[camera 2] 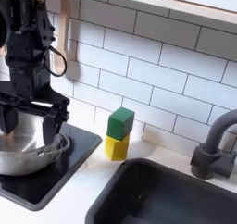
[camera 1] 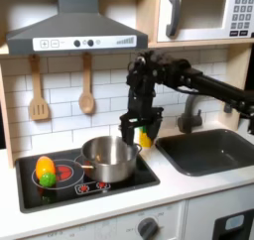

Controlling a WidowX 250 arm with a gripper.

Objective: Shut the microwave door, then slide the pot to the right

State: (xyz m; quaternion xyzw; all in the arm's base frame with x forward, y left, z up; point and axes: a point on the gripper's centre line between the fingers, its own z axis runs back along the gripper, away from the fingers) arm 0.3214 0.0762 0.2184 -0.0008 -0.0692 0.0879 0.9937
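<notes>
The claw (camera 2: 32, 117) hangs over the pot (camera 1: 107, 157), fingers spread wide and holding nothing; in the second exterior view its tips sit just above the pot's (camera 2: 28, 152) rim. The pot stands on the stove (camera 1: 84, 180), beside a yellow-green fruit (camera 1: 45, 171). Behind the pot sits a green block on a yellow one (camera 2: 118, 133). Above, the microwave door (camera 1: 193, 13) is closed.

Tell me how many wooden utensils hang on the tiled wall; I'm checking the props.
2. In the first exterior view, a slotted spatula hangs at the left and a wooden spoon to its right, both under the range hood. The arm could hide others.
</notes>
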